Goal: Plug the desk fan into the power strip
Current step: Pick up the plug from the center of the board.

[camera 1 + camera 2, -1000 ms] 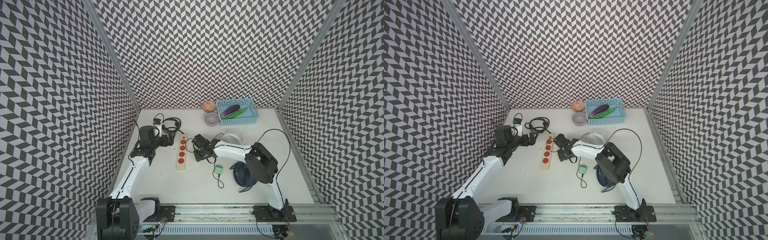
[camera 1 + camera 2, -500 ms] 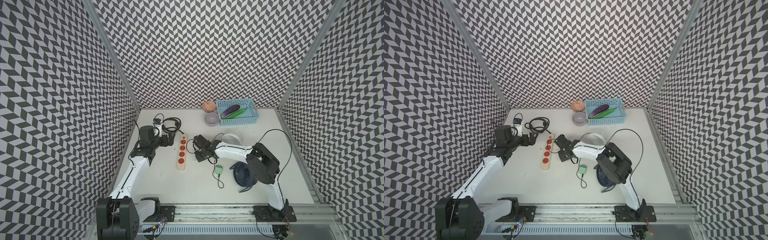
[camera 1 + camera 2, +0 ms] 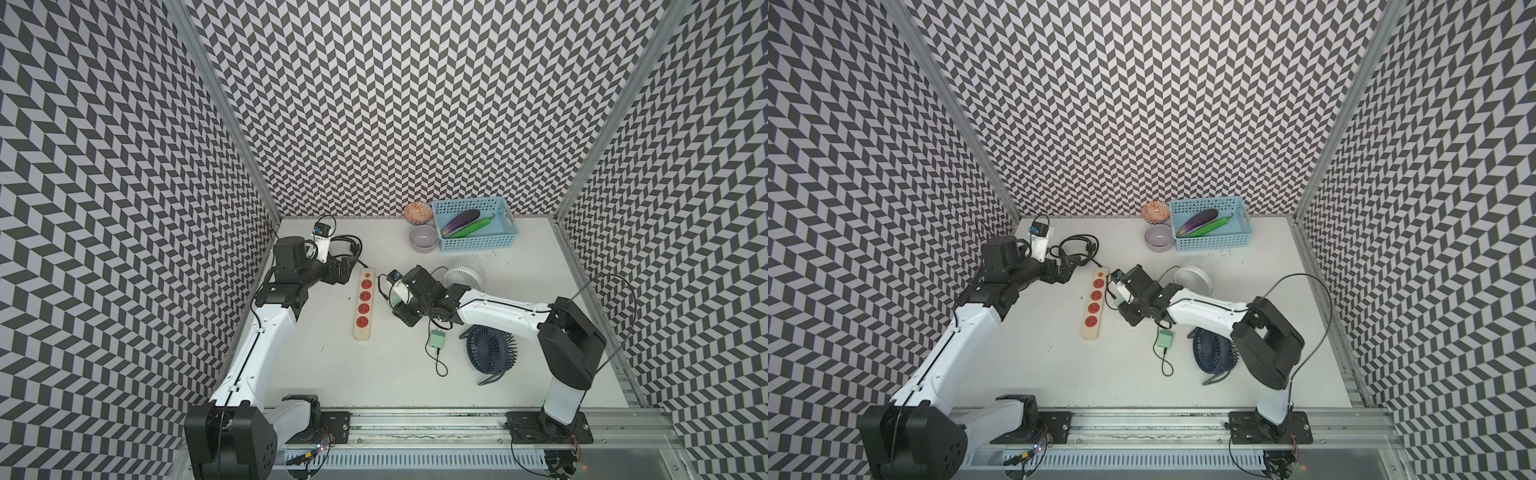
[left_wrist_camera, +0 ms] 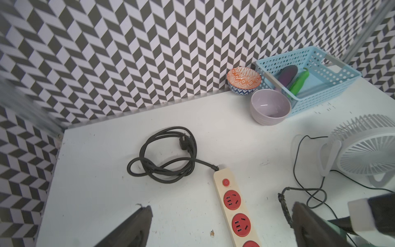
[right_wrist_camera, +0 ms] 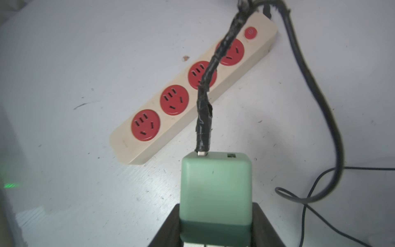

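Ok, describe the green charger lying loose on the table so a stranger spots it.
Find the dark blue fan near the right arm's elbow. Between it and the power strip, a small mint-green charger lies trailing a thin black cable. Unlike the twin charger clamped in the right pincer, this one lies free.

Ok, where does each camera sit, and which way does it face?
Top views: high above the rail, looking down at the table; left arm, right arm whole.
Left wrist: faces the back wall; open jaws frame the power strip.
Right wrist: looks down past jaws shut on the green adapter.
Shared: all show the power strip.
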